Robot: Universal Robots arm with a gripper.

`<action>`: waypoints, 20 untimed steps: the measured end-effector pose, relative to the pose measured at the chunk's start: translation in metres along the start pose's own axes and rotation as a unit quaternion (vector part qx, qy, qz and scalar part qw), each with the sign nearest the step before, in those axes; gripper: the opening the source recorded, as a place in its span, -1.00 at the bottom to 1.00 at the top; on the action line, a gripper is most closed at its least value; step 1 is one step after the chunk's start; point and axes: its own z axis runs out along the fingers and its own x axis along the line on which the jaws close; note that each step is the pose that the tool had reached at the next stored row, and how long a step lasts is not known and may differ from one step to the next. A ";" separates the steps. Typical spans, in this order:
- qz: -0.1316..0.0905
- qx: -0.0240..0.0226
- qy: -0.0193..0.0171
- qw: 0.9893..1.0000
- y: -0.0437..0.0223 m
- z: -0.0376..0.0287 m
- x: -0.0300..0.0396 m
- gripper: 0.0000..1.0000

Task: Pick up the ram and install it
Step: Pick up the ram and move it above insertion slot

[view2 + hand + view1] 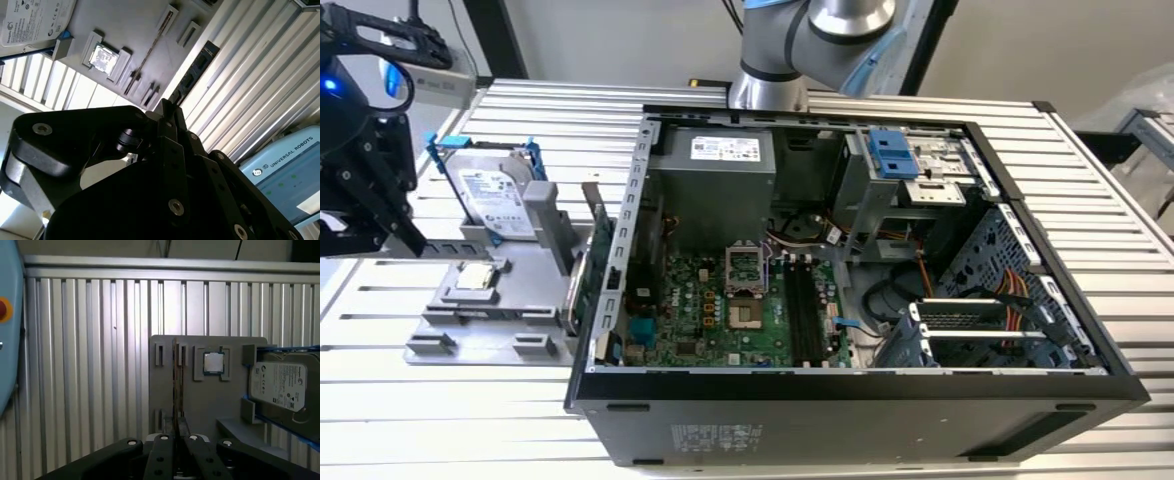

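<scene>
The ram [598,220] stands on edge in a slot of the grey holder [520,300], close to the open computer case's outer wall. Both wrist views see it edge-on as a thin line, ram [175,385] and ram [150,55]. My gripper [380,215] hangs above the table at the exterior view's left, well clear of the holder and holding another ram stick. Its black fingers [165,442] are closed on that stick, and the gripper [167,106] points toward the holder. The motherboard's long black memory slots [803,310] lie inside the case.
A silver hard drive [494,198] with blue rails leans on the holder's far side, and a small square processor chip [478,278] sits in a pocket on it. The open computer case [854,385] has tall walls, with cables and a drive cage inside. The table is ribbed metal.
</scene>
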 end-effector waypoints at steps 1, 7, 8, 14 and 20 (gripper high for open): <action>0.000 0.000 0.000 1.000 0.0000 -0.0009 -0.0001 -1.00; 0.000 0.000 0.000 1.000 0.0001 -0.0067 -0.0005 -1.00; 0.000 0.000 0.000 1.000 0.0002 -0.0077 -0.0006 -1.00; 0.000 0.000 0.000 1.000 0.0003 -0.0130 -0.0010 -1.00; 0.001 0.000 0.000 1.000 0.0005 -0.0179 -0.0014 -1.00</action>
